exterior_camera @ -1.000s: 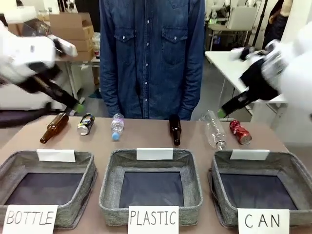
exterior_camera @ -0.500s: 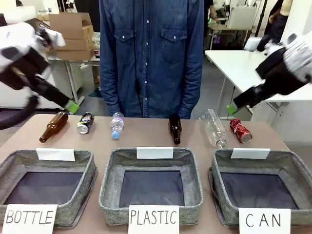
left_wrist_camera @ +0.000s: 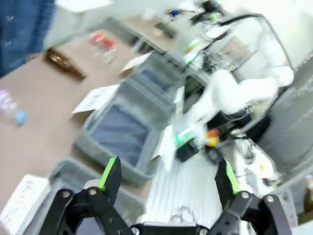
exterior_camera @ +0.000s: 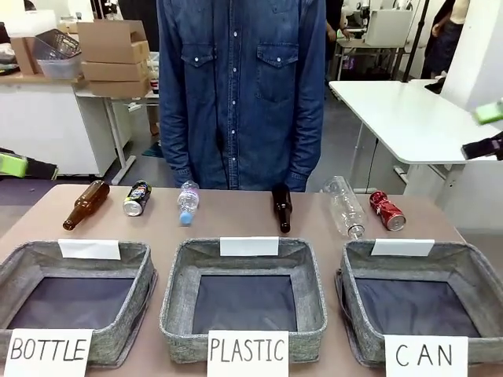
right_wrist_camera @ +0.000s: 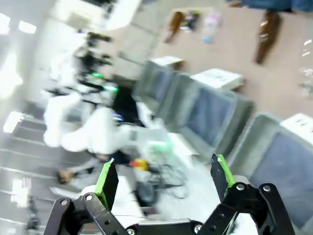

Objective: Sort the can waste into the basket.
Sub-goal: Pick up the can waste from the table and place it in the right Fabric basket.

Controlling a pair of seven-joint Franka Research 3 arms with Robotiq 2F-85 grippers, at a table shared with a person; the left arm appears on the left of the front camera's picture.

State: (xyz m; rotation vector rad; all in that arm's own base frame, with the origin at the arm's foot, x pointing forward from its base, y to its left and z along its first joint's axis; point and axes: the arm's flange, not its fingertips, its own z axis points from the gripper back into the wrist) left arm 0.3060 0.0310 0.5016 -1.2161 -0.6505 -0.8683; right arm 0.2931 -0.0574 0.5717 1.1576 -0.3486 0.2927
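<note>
A dark can [exterior_camera: 137, 199] lies at the table's far left, between a brown bottle and a small plastic bottle. At the far right lies a crushed red can [exterior_camera: 387, 211], just behind the grey basket [exterior_camera: 347, 292] signed "CAN". My left gripper [exterior_camera: 8, 163] pokes in at the left edge with a green pad showing. Two fingertips of my right gripper [exterior_camera: 486, 129] show high at the right edge. Both are far from the cans. In each blurred wrist view the gripper, left [left_wrist_camera: 168, 178] and right [right_wrist_camera: 164, 178], stands open and empty, away from the baskets.
Baskets signed "BOTTLE" [exterior_camera: 78, 251] and "PLASTIC" [exterior_camera: 244, 250] stand left of the CAN basket. Brown bottles [exterior_camera: 86, 204] [exterior_camera: 282, 208] and clear plastic bottles [exterior_camera: 189, 202] [exterior_camera: 344, 206] lie in the far row. A person in a denim shirt [exterior_camera: 240, 86] stands behind the table.
Both arms have swung outward from over the far row to the picture's edges. The cans and bottles have not moved.
</note>
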